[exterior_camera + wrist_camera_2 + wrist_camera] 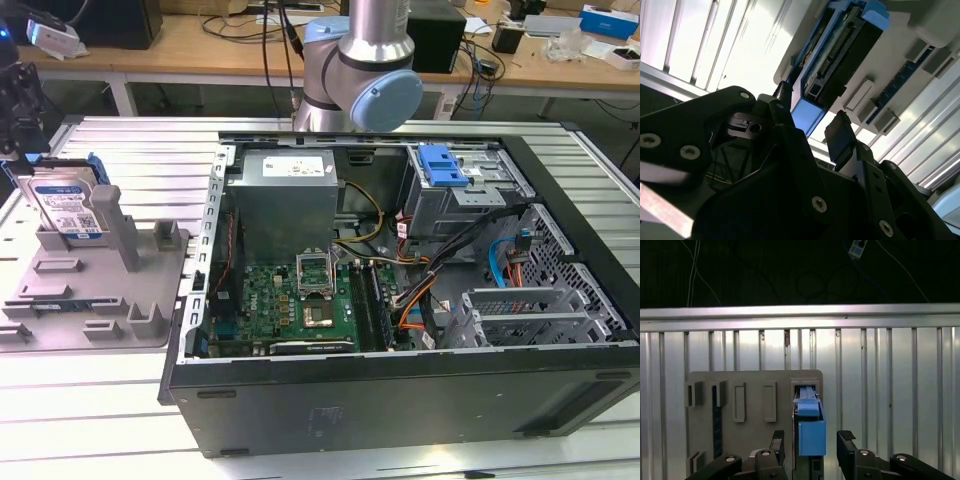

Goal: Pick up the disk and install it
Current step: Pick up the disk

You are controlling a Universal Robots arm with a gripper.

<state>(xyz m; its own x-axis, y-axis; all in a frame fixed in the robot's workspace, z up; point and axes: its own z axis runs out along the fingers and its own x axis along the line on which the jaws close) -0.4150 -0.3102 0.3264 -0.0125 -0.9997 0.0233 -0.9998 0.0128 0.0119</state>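
Where the exterior view comes nearest, a ribbed silver metal table (100, 410) carries a black computer tower case (400, 390), which lies on its side with the panel off. A green motherboard (300, 300) sits inside, in the case's left half, with cable bundles to its right. A small blue plastic clip (443, 165) sits on the drive cage near the case's far right corner.

Just beside the case, on the exterior view's left, a grey plastic fixture plate with upright posts (90, 290) lies flat on the table. The disk (68, 205) is a flat silver metal hard drive with a white-and-blue label and a blue plastic carrier frame. It stands on edge at the plate's far end.

The black two-finger gripper (18, 100) hangs just above the disk at the far left. In the first wrist view its fingers (846, 440) are spread wide, one on each side of the blue frame. A gap shows on both sides and nothing is grasped. The second wrist view gives the same reading, with the frame's end between the fingers and the disk seated in the plate.

Farther back, the silver-and-blue robot arm (360, 70) rises behind the case. Beyond it are wooden benches (200, 45) strewn with cables.
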